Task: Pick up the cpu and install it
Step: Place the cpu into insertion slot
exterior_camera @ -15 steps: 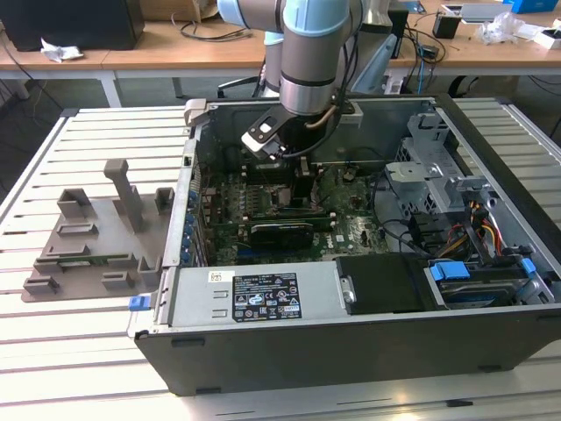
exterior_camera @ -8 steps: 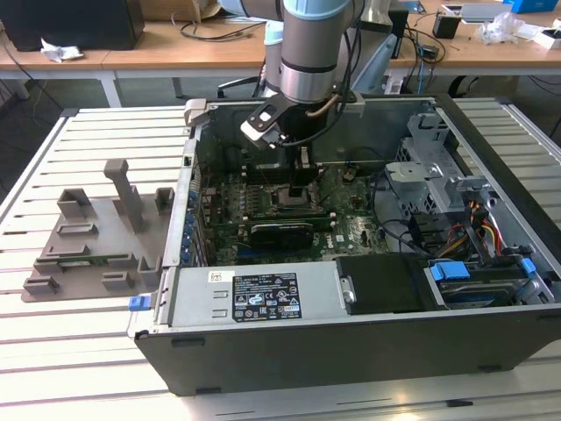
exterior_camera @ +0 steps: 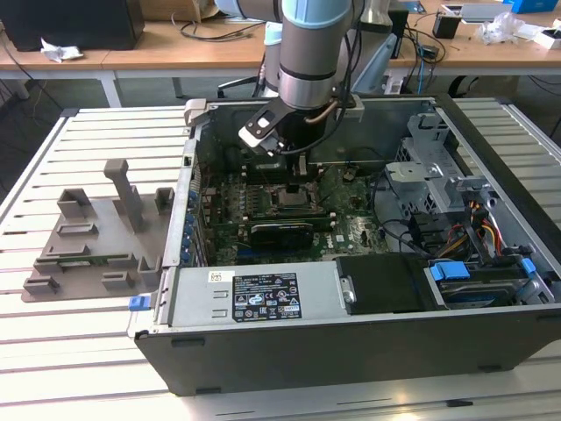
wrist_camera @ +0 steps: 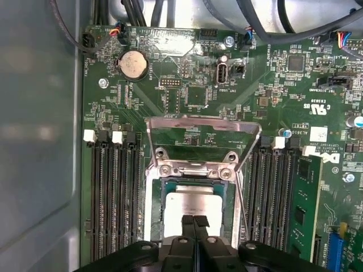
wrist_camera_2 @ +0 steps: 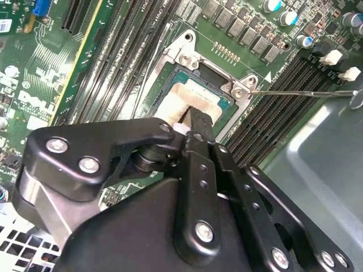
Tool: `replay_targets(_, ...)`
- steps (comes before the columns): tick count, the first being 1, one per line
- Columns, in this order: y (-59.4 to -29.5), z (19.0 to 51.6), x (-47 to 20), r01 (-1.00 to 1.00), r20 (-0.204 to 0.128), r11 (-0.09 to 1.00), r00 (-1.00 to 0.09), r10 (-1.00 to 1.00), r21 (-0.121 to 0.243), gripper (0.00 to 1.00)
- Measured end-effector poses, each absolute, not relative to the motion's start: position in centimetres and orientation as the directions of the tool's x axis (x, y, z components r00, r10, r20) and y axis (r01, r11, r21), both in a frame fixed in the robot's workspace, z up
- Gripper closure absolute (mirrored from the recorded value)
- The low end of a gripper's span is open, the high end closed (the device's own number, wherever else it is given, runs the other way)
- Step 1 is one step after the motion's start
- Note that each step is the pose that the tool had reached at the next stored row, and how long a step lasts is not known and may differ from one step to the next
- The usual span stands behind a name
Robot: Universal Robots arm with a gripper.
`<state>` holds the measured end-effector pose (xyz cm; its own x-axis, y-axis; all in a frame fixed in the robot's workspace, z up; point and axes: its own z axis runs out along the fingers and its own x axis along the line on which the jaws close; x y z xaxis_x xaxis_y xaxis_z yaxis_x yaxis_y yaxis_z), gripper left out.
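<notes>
Black gripper (wrist_camera: 193, 222), fingers (wrist_camera: 185, 225) closed tip to tip, nothing between them, tips right on top of cpu (wrist_camera: 190, 199). In second wrist view, gripper (wrist_camera_2: 190, 116) tip down on cpu (wrist_camera_2: 211, 93). Can't tell whether pressing or only touching. Cpu down inside socket (wrist_camera: 160, 195), flat, square to the recess; looks placed, not yet clamped. Just beyond, load plate (wrist_camera: 201, 127) up and open; thin lever (wrist_camera_2: 300, 91) unlatched, out over RAM slots (wrist_camera_2: 278, 113).

Handling guess: light, rigid, smooth metal lid, so slippery under a pinch. Fragile on the underside, socket pins likewise. Best held by two opposite thin edges, kept level, no sliding, no force.

Further out on board (wrist_camera: 187, 85): coin cell (wrist_camera: 133, 64) near far edge. Exterior view: arm (exterior_camera: 307, 53) down into open case (exterior_camera: 351, 342), gripper over the socket area. Drive cage (exterior_camera: 429, 145) and cable bundle (exterior_camera: 482, 228) at the exterior view's right inside case. Grey tray (exterior_camera: 88, 237) on slatted table (exterior_camera: 53, 368) at exterior view's left, right beside case. Desks (exterior_camera: 175, 48) behind, cluttered with cables.
</notes>
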<state>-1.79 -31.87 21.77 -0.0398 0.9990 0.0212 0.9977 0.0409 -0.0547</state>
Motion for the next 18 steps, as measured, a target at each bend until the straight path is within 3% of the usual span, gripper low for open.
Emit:
replay_targets(9,-31.9,20.5,-0.7,0.997,0.027,0.06,-0.059,0.998,-0.055,0.89)
replay_targets(18,-31.9,23.0,-0.6,0.997,0.026,0.06,-0.058,0.998,-0.055,0.89)
